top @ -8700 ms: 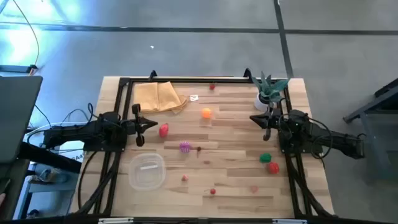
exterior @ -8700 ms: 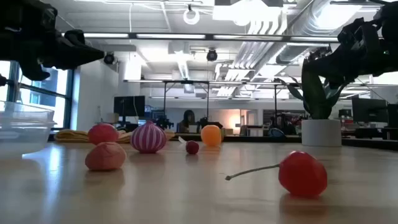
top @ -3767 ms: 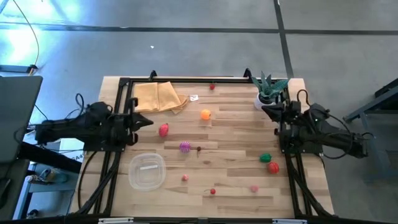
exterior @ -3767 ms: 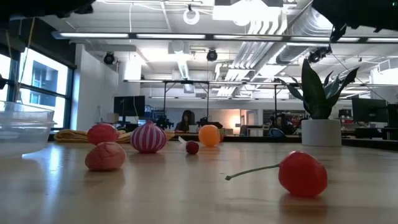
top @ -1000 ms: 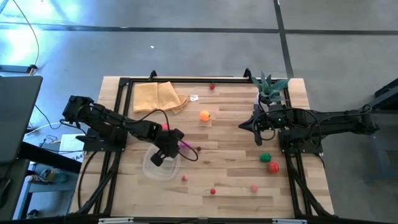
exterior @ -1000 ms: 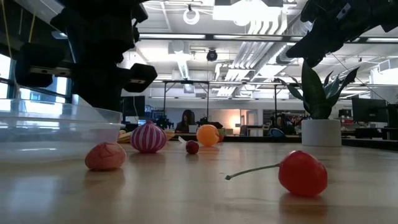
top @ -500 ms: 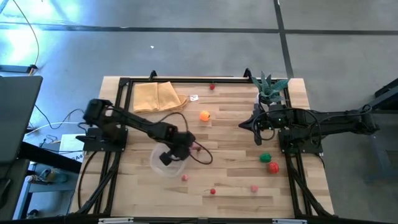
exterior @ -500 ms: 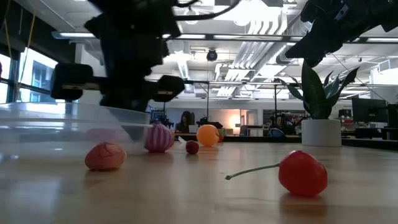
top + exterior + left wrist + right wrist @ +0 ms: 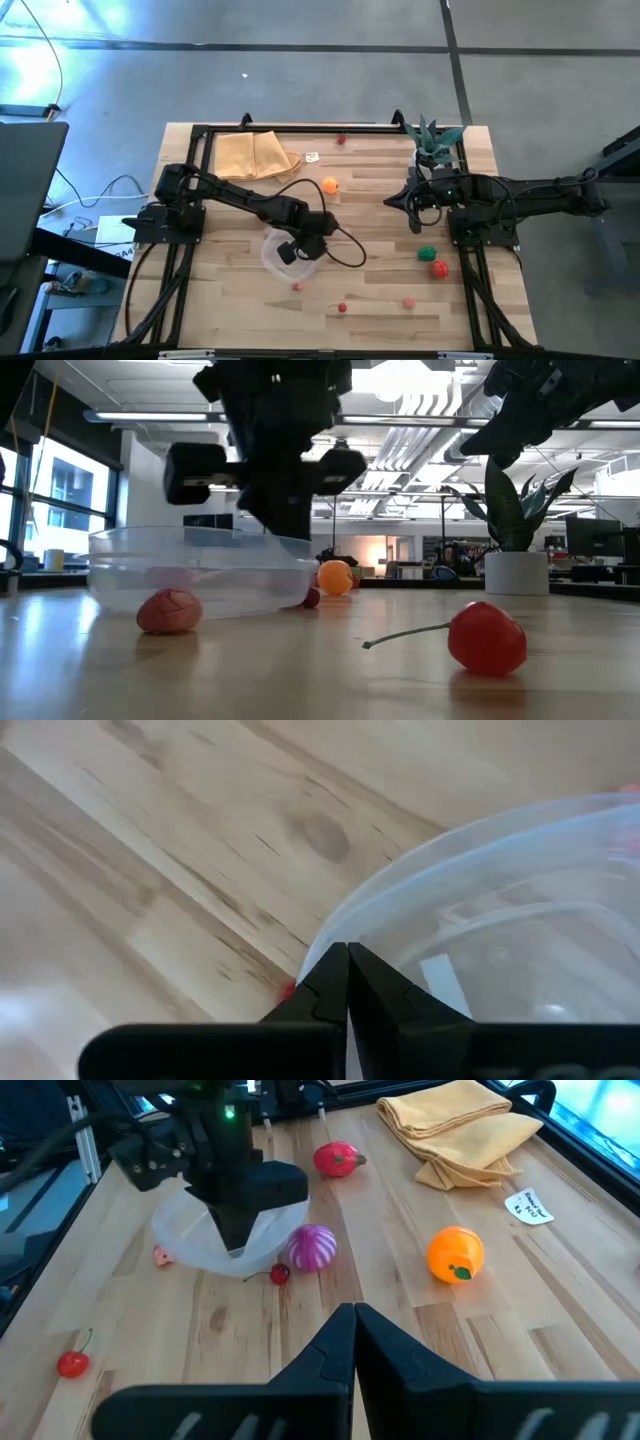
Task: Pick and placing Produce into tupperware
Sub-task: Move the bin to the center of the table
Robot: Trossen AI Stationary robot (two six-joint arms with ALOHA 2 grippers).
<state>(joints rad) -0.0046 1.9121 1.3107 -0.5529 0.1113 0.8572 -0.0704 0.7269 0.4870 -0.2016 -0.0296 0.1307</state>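
L gripper (image 9: 300, 250) is closed, its two dark fingers empty and pushing against the wall of the tupperware (image 9: 281, 250), w/ the L arm stretched out over the table centre. The tupperware is clear, shallow plastic w/ rounded corners and sits mid-table; in the low view it appears flat on the table. A pale rectangular sticker shows through its base in the L wrist view; no writing legible.

Relative to the tupperware: a striped magenta-and-white bulb-shaped toy (image 9: 313, 1246) is just beside it, w/ a tiny dark-red berry (image 9: 279, 1274) near that. A small pink, wrinkled toy (image 9: 169, 610) lies just beside its front wall. A smooth orange fruit (image 9: 330, 184) w/ a green stem spot lies beyond it, near a white paper tag (image 9: 530, 1206); the tag has dark handwriting, too small to read. A red toy w/ green top (image 9: 337, 1158) lies between the tupperware and a folded yellow-tan cloth (image 9: 255, 156). A glossy red cherry (image 9: 487, 639) w/ a thin stem sits nearer the table's front edge.

R gripper (image 9: 388, 202) is closed on nothing, hovering well apart from the tupperware, near a spiky green plant in a white pot (image 9: 436, 143). A green toy (image 9: 427, 254) and a red toy (image 9: 439, 268) lie below the R arm. The table (image 9: 380, 290) is pale wood planks.
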